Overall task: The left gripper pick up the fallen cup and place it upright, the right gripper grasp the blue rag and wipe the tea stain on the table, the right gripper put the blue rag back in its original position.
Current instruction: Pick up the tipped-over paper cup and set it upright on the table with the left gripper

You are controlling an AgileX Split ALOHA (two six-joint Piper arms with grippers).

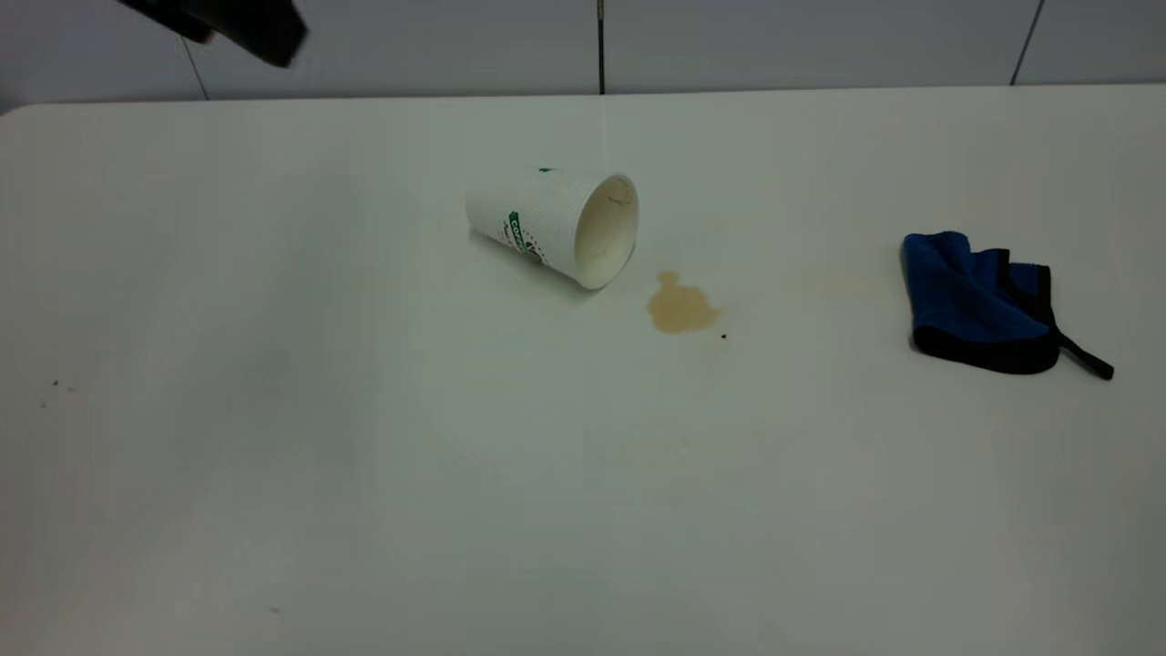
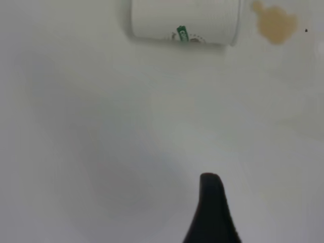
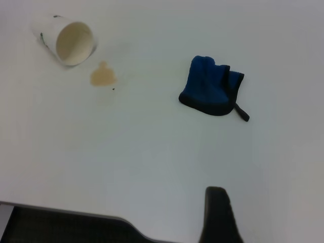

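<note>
Exterior, tabletop (image 1: 364, 456): white, its far edge runs along the wall with a rounded corner at far left; wide bare room in front of and to the left of the things.
Exterior, cup (image 1: 552, 224): lying on its side near the middle, mouth turned toward the right and the camera; green lettering on its side, too partial to read.
Exterior, tea stain (image 1: 680, 306): light-brown blotch just beside the cup's mouth, apart from it, with 1 tiny dark speck close by.
Exterior, blue rag (image 1: 979, 302): crumpled at the right, well apart from the stain, black edging and a thin black tail trailing right.
Exterior, left claw (image 1: 223, 25): dark shape at the top left over the far edge, well apart from the cup; cannot tell how its fingers stand.
Left wrist, cup (image 2: 185, 20): seen side-on with a green logo strip, unreadable; stain (image 2: 275, 23) beside its mouth; 1 black finger (image 2: 212, 207) over bare tabletop, holding nothing.
Right wrist, view: shows the cup's tan inside (image 3: 71, 40), the stain (image 3: 103, 76), the rag (image 3: 211, 86) and a tabletop edge with dark floor beyond.
Right wrist, right claw: 1 black finger (image 3: 218, 215) shows, well apart from the rag; its opening cannot be told.
</note>
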